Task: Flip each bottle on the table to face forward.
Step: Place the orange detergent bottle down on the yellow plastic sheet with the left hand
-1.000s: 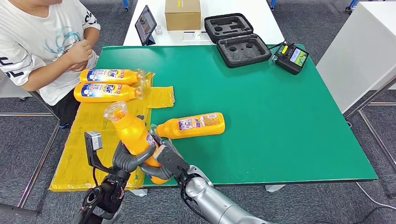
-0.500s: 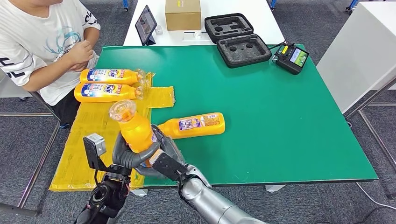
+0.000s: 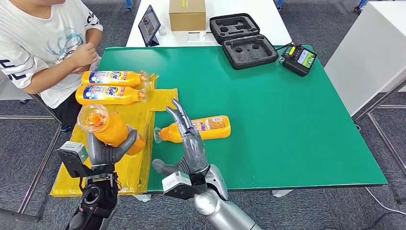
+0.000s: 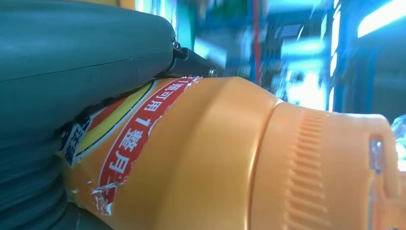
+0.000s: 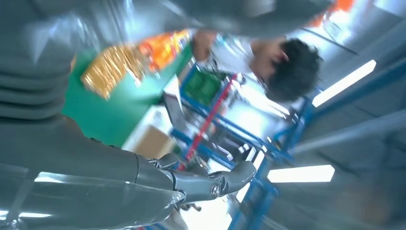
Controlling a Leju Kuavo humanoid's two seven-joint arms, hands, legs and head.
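Now your robot's left hand grips an orange bottle above the yellow sheet, off the green table, its clear cap end pointing up toward the camera. You can see the right hand held up with fingers spread and holding nothing, just in front of a second bottle lying on its side on the table. Two more bottles lie side by side on the sheet's far end, beside a seated person in a white shirt.
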